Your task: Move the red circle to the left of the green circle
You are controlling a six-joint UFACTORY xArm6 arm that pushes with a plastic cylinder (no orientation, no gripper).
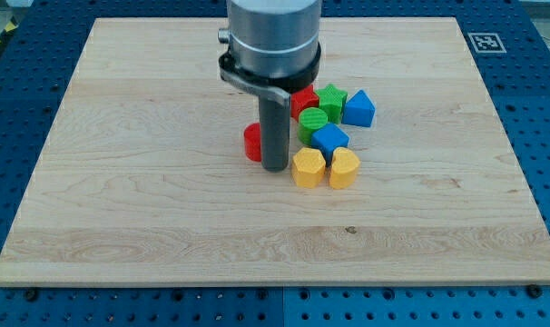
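The red circle [251, 143] lies on the wooden board, partly hidden behind my rod. My tip [275, 168] touches the board just to the right of the red circle, between it and the yellow blocks. The green circle [313, 121] sits to the right of the rod, in a cluster of blocks. The red circle is to the left of the green circle and a little lower in the view, with the rod between them.
The cluster around the green circle holds a red block [301, 99], a green star [332, 99], a blue block [358, 108], a second blue block [329, 139], a yellow hexagon [308, 168] and a yellow heart [344, 168]. The board [121, 182] lies on a blue perforated table.
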